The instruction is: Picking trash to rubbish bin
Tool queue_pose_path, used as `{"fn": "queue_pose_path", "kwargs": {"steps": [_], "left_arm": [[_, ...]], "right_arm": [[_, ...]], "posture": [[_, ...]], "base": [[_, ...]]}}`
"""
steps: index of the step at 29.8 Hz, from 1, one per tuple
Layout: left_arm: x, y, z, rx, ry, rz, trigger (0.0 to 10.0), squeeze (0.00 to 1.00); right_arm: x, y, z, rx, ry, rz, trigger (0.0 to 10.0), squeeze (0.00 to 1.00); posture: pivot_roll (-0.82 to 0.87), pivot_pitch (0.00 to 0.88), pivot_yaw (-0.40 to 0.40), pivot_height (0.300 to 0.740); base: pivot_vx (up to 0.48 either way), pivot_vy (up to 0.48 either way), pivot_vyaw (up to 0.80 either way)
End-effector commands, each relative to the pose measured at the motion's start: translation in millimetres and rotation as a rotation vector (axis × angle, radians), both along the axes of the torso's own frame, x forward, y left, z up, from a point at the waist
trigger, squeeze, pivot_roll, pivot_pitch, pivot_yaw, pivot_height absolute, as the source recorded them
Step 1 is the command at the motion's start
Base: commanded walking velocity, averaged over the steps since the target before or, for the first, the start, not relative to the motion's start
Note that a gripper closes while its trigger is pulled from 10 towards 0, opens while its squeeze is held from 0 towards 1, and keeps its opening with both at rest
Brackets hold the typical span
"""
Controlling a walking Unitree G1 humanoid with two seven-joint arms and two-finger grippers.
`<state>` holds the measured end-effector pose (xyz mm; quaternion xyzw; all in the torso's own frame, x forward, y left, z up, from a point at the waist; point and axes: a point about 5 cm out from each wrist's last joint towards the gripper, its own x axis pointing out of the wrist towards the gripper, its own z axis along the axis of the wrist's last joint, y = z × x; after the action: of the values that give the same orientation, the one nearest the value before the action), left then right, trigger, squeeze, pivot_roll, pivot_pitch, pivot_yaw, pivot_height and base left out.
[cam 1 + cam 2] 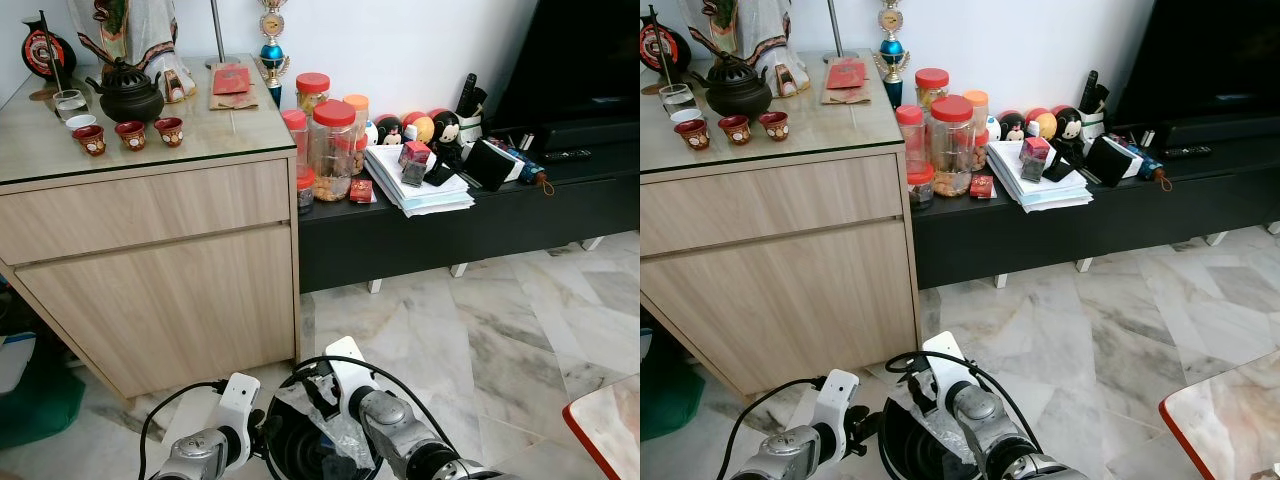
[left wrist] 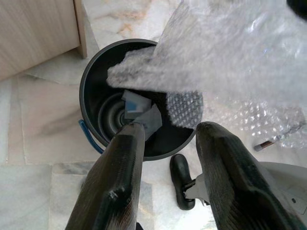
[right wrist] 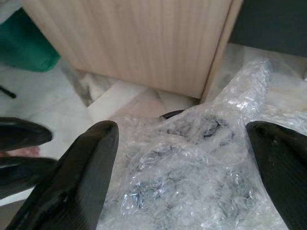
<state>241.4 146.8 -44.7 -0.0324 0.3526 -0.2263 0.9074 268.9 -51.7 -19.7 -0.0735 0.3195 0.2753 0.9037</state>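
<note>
A black round rubbish bin (image 2: 87,91) stands on the marble floor right below me, by the cabinet's corner. A crumpled sheet of clear bubble wrap (image 2: 225,52) lies across its rim and partly hangs inside; it also shows as bubble wrap (image 1: 322,412) between my arms. Grey paper scraps (image 2: 140,109) lie at the bin's bottom. My left gripper (image 2: 170,132) hovers above the bin's near rim, open, with nothing between its fingers. My right gripper (image 3: 182,132) is open wide just over the bubble wrap (image 3: 192,172), its fingers (image 3: 91,163) standing on either side of the wrap.
A light wooden cabinet (image 1: 150,270) with a tea set on its glass top rises close behind the bin. A low black bench (image 1: 480,225) with jars and papers runs to the right. A green object (image 1: 40,395) sits at the left, a red-edged table corner (image 1: 605,425) at the right.
</note>
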Motion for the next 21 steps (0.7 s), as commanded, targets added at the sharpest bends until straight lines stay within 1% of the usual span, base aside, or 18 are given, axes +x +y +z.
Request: {"fn": "queue_pose_path", "kwargs": {"steps": [1, 4, 8, 11, 15, 18, 19, 21], "left_arm": [[2.8, 0.0, 2, -0.008, -0.007, 0.003, 10.0, 0.0], [2.8, 0.0, 2, -0.008, -0.007, 0.003, 10.0, 0.0], [2.8, 0.0, 2, -0.007, -0.008, 0.003, 10.0, 0.0], [2.9, 0.0, 2, -0.007, -0.008, 0.004, 10.0, 0.0], [2.9, 0.0, 2, -0.007, -0.008, 0.004, 10.0, 0.0], [2.9, 0.1, 2, -0.007, -0.008, 0.004, 10.0, 0.0], [3.3, 0.1, 3, -0.008, -0.007, 0.005, 10.0, 0.0], [3.4, -0.1, 3, -0.008, -0.007, 0.004, 10.0, 0.0]], "right_arm": [[-2.3, 23.1, 5, 0.034, 0.015, 0.073, 10.0, 0.0], [-6.8, 25.9, 3, 0.023, 0.022, 0.119, 10.0, 0.0], [-4.8, 25.8, 5, 0.021, 0.002, 0.109, 10.0, 0.0], [2.8, 24.0, 11, -0.01, -0.064, 0.088, 10.0, 0.0], [8.0, 20.8, 14, -0.007, -0.081, 0.046, 10.0, 0.0], [8.0, 20.9, 14, -0.003, -0.077, 0.047, 10.0, 0.0], [5.3, 23.0, 12, 0.027, -0.041, 0.056, 10.0, 0.0], [1.4, 25.9, 10, 0.051, -0.009, 0.08, 10.0, 0.0]], "posture": [[0.17, 0.0, -0.063, 0.74], [0.17, 0.0, -0.063, 0.74], [0.17, 0.0, -0.063, 0.74], [0.17, 0.0, -0.063, 0.74], [0.17, 0.0, -0.063, 0.74], [0.17, 0.0, -0.063, 0.74], [0.16, 0.0, -0.063, 0.74], [0.16, 0.0, -0.063, 0.74]], "base": [[0.0, 0.0, 0.0], [0.0, 0.0, 0.0], [0.0, 0.0, 0.0], [0.0, 0.0, 0.0], [0.0, 0.0, 0.0], [0.0, 0.0, 0.0], [0.0, 0.0, 0.0], [0.0, 0.0, 0.0]]}}
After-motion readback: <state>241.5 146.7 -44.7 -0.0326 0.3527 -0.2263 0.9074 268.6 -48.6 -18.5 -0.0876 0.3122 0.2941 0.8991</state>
